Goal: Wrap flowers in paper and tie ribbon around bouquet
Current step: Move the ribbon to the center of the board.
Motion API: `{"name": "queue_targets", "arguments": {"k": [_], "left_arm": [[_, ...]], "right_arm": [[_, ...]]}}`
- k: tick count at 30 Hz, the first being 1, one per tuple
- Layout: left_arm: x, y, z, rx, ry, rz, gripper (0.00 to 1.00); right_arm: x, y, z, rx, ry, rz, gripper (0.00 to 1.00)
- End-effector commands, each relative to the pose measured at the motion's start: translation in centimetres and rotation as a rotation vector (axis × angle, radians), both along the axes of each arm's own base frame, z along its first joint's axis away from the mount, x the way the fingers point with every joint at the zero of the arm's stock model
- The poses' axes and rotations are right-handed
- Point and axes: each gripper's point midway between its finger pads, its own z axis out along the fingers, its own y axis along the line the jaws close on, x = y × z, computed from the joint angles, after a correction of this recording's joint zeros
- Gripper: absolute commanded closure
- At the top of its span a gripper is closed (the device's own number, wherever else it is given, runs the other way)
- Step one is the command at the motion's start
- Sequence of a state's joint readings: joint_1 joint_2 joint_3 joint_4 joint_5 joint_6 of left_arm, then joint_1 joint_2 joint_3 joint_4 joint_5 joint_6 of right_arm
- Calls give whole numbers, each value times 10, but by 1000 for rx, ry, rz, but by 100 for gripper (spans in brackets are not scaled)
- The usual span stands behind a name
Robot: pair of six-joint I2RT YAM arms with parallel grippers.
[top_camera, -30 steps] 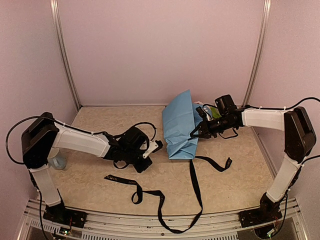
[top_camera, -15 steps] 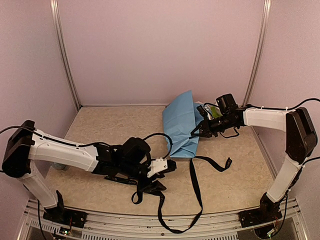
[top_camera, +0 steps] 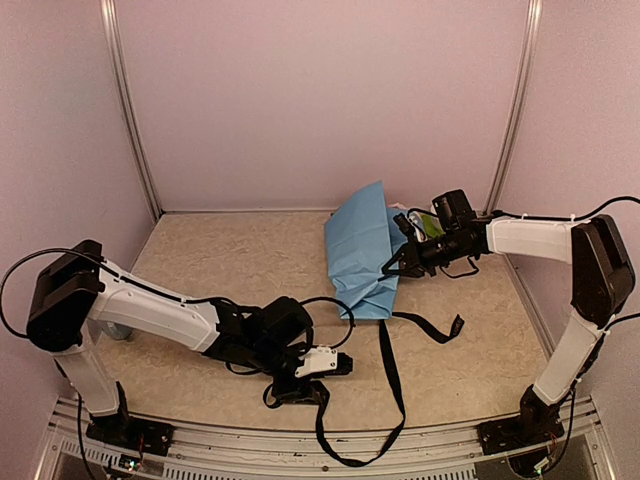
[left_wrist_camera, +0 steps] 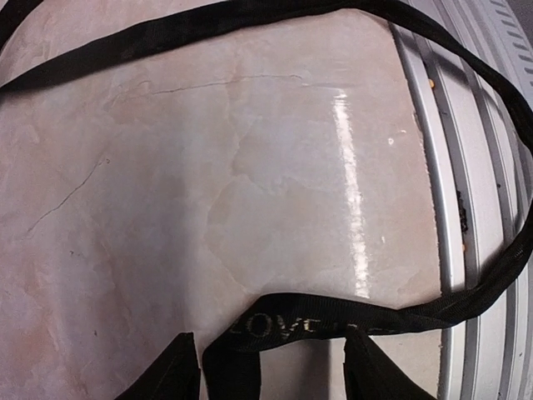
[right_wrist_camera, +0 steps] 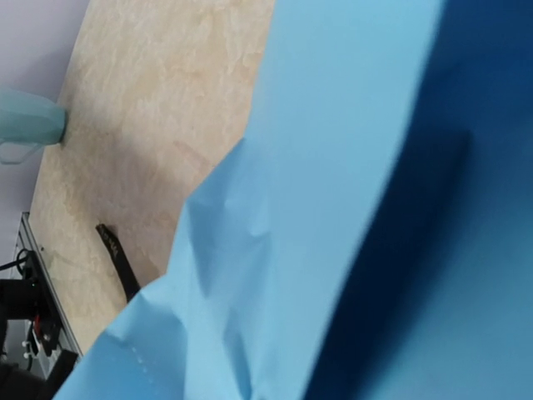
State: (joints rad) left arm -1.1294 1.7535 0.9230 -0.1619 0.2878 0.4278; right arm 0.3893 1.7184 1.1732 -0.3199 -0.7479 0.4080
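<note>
Half done, seemingly | paper [top_camera: 360,250] is enclosing flowers [top_camera: 425,222] | right end effector [top_camera: 392,265] is pinching paper, closed | left end effector [top_camera: 340,366] is hovering open, empty, over ribbon [top_camera: 392,370] | tying is pending

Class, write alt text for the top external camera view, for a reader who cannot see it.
The right arm's fingers pinch the edge of a light blue folded paper sheet at the back right of a beige table. The left arm's fingers hover open, low over a long, floppy black ribbon looping along the table's front.
</note>
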Motion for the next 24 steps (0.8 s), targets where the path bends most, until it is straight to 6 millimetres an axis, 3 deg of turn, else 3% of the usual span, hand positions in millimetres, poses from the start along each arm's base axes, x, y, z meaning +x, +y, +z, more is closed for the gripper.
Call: {"name": "queue_targets", "arguments": {"k": [1,5,11,13,16,17,21,24], "left_arm": [[-13,3,-11,53,-16,-65,42],[4,2,-25,99,-75,-20,41],[-4,-1,-36,116,-20,-45,45],[-7,-2,-39,126,0,-42,55],[-4,-6,-38,117,17,-14,90],[-2,-9,-37,108,22,-1,98],[7,-17,-28,58,31,43,100],[34,-14,-24,47,22,164,100]], "right_arm": [[1,-3,9,19,-42,9,100],[2,-1,8,25,-38,15,100],[1,-4,9,11,-47,6,100],[2,-4,10,8,-51,6,100],[2,-3,9,9,-48,8,100],[2,-3,8,9,-46,7,100],[2,-3,9,11,-48,7,100],[0,-4,11,9,-50,7,100]]}}
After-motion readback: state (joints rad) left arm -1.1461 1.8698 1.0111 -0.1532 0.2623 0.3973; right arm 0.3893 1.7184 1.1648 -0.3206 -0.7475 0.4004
